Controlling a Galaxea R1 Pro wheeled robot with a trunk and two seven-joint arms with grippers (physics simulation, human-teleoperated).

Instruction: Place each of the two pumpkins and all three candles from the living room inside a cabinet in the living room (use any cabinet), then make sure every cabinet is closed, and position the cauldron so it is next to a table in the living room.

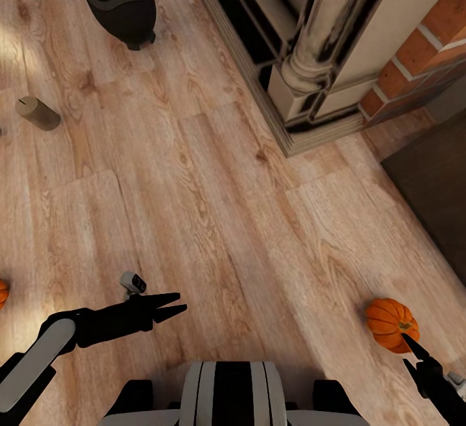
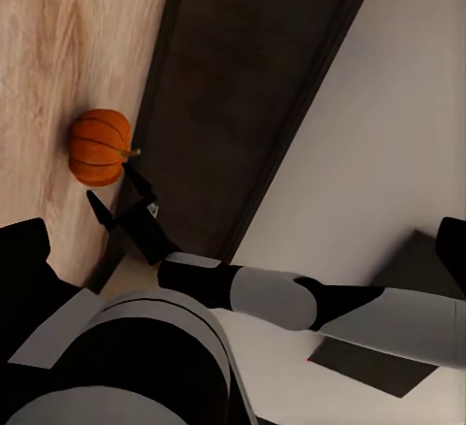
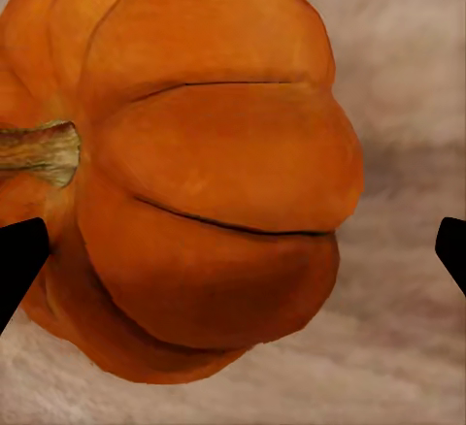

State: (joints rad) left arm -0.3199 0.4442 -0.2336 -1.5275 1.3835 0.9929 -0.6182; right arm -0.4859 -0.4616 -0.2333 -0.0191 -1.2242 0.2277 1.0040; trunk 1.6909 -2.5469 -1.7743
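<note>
A bright orange pumpkin (image 1: 390,324) sits on the wood floor at the lower right, close to the dark brown cabinet (image 1: 435,199). My right gripper (image 1: 410,352) is open just in front of it. In the right wrist view the pumpkin (image 3: 209,182) lies between the fingertips (image 3: 19,265), stem to one side. The left wrist view looks across at the same pumpkin (image 2: 97,147), my right gripper (image 2: 118,195) and the cabinet top (image 2: 248,76). My left gripper (image 1: 173,305) hangs open and empty over bare floor. A second pumpkin (image 1: 2,293) peeks in at the left edge. One candle (image 1: 37,113) stands upright at the far left. The black cauldron (image 1: 123,2) stands at the top left.
A white fireplace surround with a column (image 1: 323,44) and red brick (image 1: 427,50) juts in at the top right. Open wood floor (image 1: 213,206) spreads between the fireplace, the cauldron and my arms.
</note>
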